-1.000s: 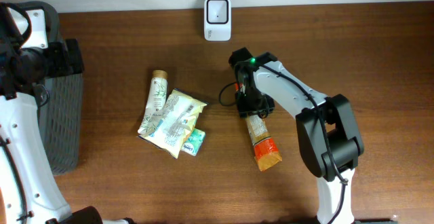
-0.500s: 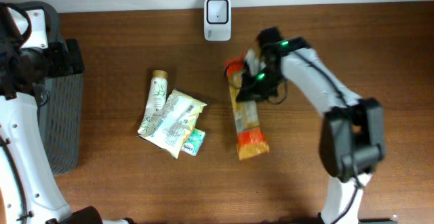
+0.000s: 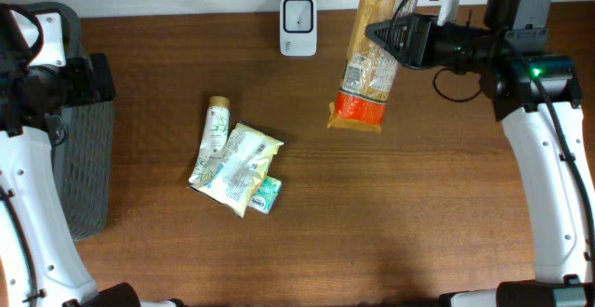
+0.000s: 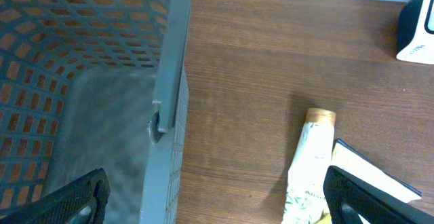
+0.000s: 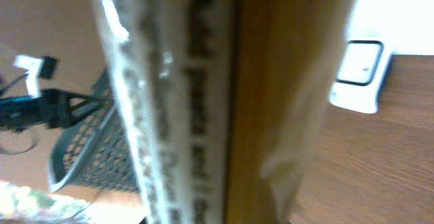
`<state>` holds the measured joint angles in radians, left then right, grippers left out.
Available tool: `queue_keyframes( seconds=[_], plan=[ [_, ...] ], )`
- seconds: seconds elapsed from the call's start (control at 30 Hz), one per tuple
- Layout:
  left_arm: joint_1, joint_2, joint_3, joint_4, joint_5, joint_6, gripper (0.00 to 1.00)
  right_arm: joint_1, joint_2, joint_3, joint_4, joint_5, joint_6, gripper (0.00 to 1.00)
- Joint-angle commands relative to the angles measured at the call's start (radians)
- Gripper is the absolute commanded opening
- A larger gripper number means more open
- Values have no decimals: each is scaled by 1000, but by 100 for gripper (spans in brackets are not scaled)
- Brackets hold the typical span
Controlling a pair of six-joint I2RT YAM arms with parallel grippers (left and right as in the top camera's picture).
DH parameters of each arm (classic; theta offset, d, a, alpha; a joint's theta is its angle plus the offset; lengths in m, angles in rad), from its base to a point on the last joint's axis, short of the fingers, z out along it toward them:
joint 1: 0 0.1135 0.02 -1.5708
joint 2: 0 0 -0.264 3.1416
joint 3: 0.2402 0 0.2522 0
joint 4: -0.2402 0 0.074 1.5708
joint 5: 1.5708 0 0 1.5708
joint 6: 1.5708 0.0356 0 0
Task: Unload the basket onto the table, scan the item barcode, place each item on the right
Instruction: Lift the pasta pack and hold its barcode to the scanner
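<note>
Up at the far edge of the table (image 3: 418, 214), the long packet (image 3: 370, 56) now hangs in the air just right of the white scanner (image 3: 298, 13). A second ago it lay flat on the wood to the right of the pile, and half a second ago it was partly up beside the scanner. Its orange end points down toward the near side.

I see the right gripper (image 3: 395, 39) clamped tight on the packet's clear middle. The right arm rises from the lower right edge, and its wrist turns left across the picture. On the right wrist camera the packet (image 5: 203, 102) fills most of the view, blurred, with the scanner (image 5: 358, 75) behind it.

My left gripper (image 4: 215, 200) has not moved. Its fingers are spread fully and hold nothing, and it hovers by the rim of the grey mesh basket (image 3: 84, 158) at the left edge.

A capped tube (image 3: 215, 130), a pale pouch (image 3: 237, 166) and a small green sachet (image 3: 266, 193) lie overlapping on the dark wood, unchanged. A white wall runs behind the table.
</note>
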<state>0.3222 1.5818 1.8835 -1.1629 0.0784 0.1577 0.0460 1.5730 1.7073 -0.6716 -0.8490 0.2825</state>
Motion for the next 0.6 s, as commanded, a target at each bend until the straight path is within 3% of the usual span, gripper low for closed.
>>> queue_keyframes(
  seconds=[0.0,0.07,0.1,0.2,0.33,0.47,0.57],
  plan=[
    [3,-8,13,-1,11,13,99,127,-26,62,38,448,-22,4],
    [3,-8,13,-1,11,13,99,311,-6,67,140,1057,-136,4],
    [3,-8,13,-1,11,13,99,410,48,67,254,1256,-315,4],
    [3,-8,13,-1,11,13,99,518,233,67,505,1280,-775,4],
    [3,-8,13,-1,11,13,99,522,418,67,825,1279,-1052,4],
    [3,-8,13,-1,11,13,99,522,642,67,1190,1279,-1432,4],
    [3,-8,13,-1,11,13,99,521,771,94,1349,1241,-1571,4]
  ],
)
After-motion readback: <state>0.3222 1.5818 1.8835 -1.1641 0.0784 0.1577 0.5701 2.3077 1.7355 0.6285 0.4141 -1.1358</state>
